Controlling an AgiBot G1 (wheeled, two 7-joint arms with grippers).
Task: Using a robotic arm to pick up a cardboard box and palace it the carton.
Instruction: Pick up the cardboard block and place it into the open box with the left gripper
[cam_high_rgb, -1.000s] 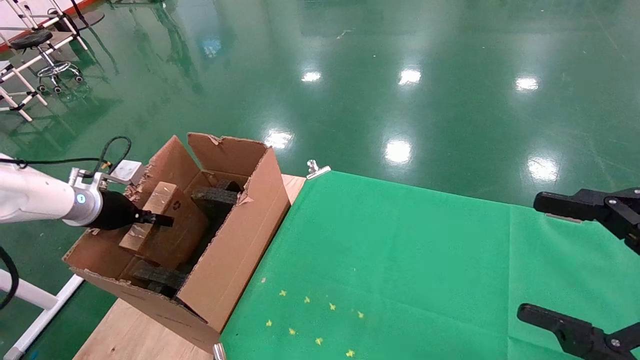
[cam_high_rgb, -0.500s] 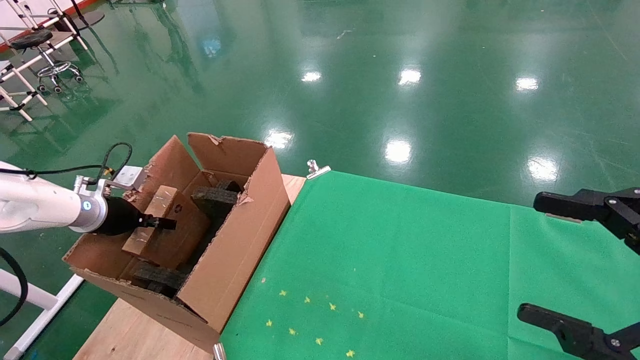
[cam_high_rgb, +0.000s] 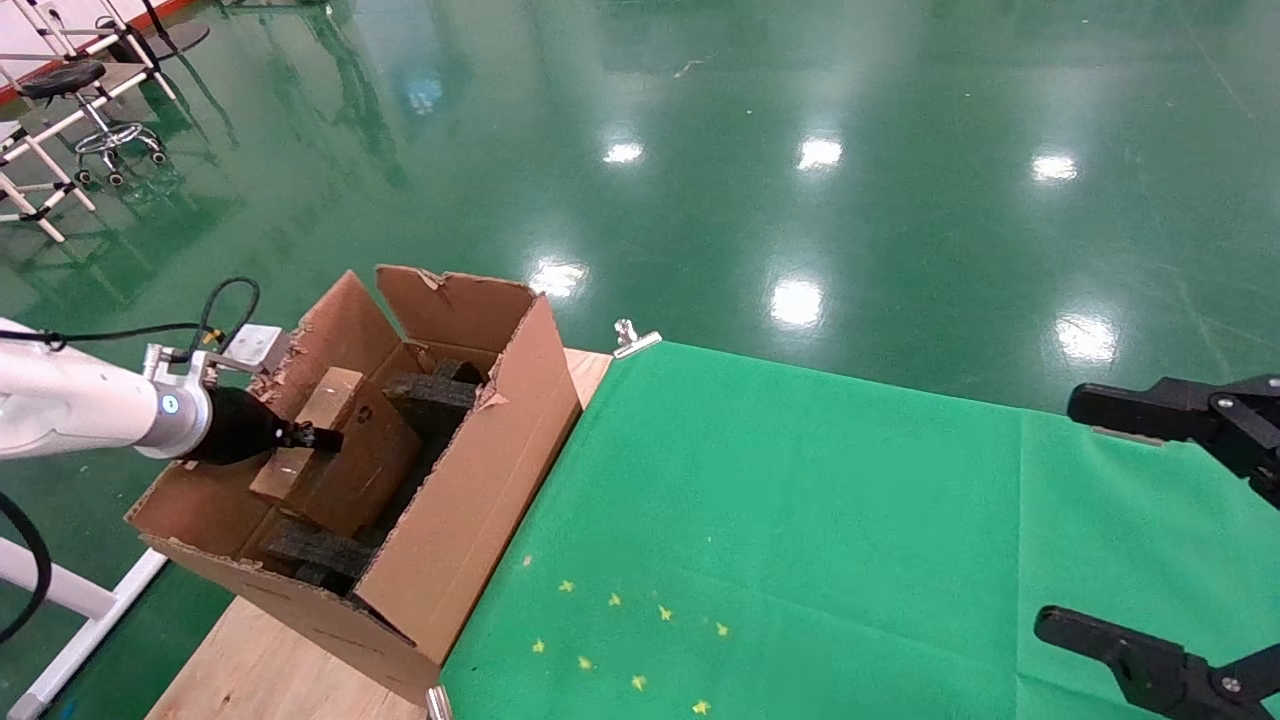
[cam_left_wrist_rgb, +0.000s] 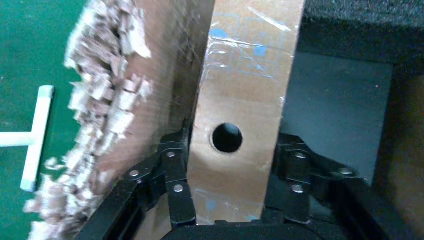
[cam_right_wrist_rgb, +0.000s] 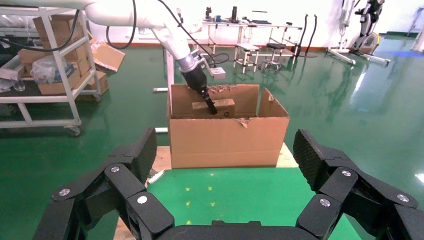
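Left gripper: opening around the box, one finger on each long side, the narrow face with the round hole turned to the wrist camera.
Box position: inside the carton, beside its left wall, with the box's top near the rim; I cannot tell if it rests on the bottom already.
Key relation: the box's long axis runs straight away from the gripper, along the carton's length, toward the far wall.
Nearer arm: the arm on the left reaches over the torn left flap; the box lies just beside this wall.
Right gripper: spread wide, parked well apart above the green cloth.
Surface: the carton stands on a wooden table, at the cloth's left edge.
Room: tight on one side, I judge; wall there, an open gap on the other, so one finger has little place to spread for release.
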